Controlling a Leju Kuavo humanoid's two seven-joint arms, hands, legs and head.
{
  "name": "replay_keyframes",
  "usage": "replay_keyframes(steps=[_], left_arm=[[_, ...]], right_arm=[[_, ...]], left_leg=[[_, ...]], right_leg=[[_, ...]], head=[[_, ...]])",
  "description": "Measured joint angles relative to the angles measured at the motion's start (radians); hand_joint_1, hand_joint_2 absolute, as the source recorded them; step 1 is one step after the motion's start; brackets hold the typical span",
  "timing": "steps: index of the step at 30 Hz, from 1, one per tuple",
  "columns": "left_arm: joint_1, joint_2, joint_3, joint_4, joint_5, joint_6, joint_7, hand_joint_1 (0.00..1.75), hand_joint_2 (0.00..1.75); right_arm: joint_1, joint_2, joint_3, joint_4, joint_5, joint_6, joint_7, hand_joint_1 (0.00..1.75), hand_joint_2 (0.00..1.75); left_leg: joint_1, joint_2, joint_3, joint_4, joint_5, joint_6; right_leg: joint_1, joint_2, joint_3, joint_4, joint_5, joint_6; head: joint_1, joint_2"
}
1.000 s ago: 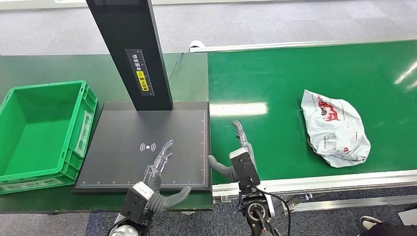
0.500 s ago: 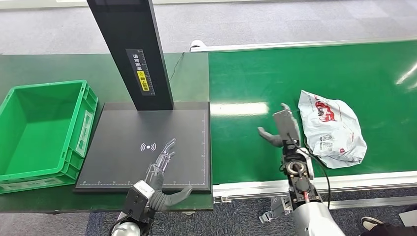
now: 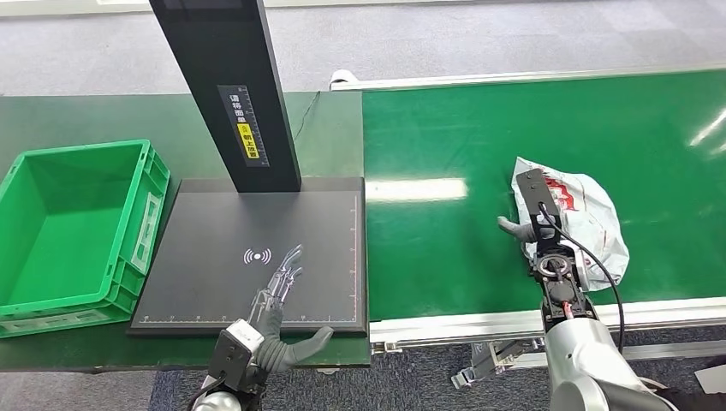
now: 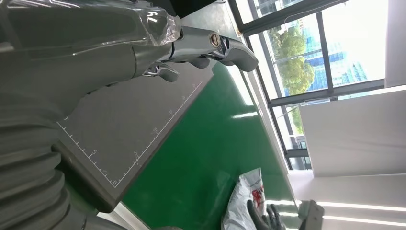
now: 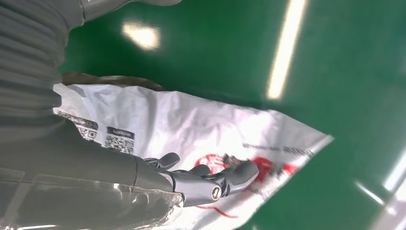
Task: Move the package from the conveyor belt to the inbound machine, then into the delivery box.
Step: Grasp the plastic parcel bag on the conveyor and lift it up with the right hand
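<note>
The right robot hand (image 3: 538,214) is at the centre right of the head view, stretched out over the near-left part of the white package (image 3: 591,224), fingers extended and thumb splayed toward the left; in the right wrist view the fingers (image 5: 210,184) lie flat just above or on the printed plastic of the package (image 5: 201,129), not closed around it, and contact cannot be told for certain. The package, a crumpled white bag with red print and small label codes, lies on the green conveyor belt (image 3: 445,154) in the right half of the frame, near the belt's front rail. The left robot hand (image 3: 274,321) sits at the lower centre-left, open and holding nothing, its fingers reaching over the front edge of the dark inbound machine (image 3: 214,231), whose flat pad carries a wireless symbol and whose black post rises to the upper left. At the far left stands the green delivery box (image 3: 128,248), resting on the dark green tabletop (image 3: 51,120).
</note>
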Motion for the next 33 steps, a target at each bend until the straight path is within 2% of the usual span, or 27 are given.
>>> replay_keyframes(steps=[9,19,25,33], left_arm=[[-0.002,0.001,0.000,-0.006,0.000,-0.008,0.006,0.00,1.75],[-0.016,0.001,0.000,-0.006,0.002,-0.016,0.018,0.00,1.75],[-0.010,0.001,0.000,-0.009,0.003,-0.014,0.021,0.00,1.75],[-0.008,0.001,0.000,-0.014,0.003,-0.012,0.024,0.00,1.75]], right_arm=[[-0.029,0.002,0.076,0.046,0.178,0.105,0.192,0.00,1.75],[-0.043,0.003,0.170,0.071,0.349,0.114,0.359,0.00,1.75],[-0.058,0.007,0.197,0.072,0.419,0.029,0.375,0.00,1.75],[-0.069,0.008,0.211,0.080,0.481,0.066,0.440,0.00,1.75]], left_leg=[[0.000,0.000,0.000,0.000,0.000,0.000],[0.000,0.000,0.000,0.000,0.000,0.000],[0.000,0.000,0.000,0.000,0.000,0.000],[0.000,0.000,0.000,0.000,0.000,0.000]], right_leg=[[0.000,0.000,0.000,0.000,0.000,0.000],[0.000,0.000,0.000,0.000,0.000,0.000],[0.000,0.000,0.000,0.000,0.000,0.000],[0.000,0.000,0.000,0.000,0.000,0.000]], head=[[0.000,0.000],[0.000,0.000],[0.000,0.000],[0.000,0.000]])
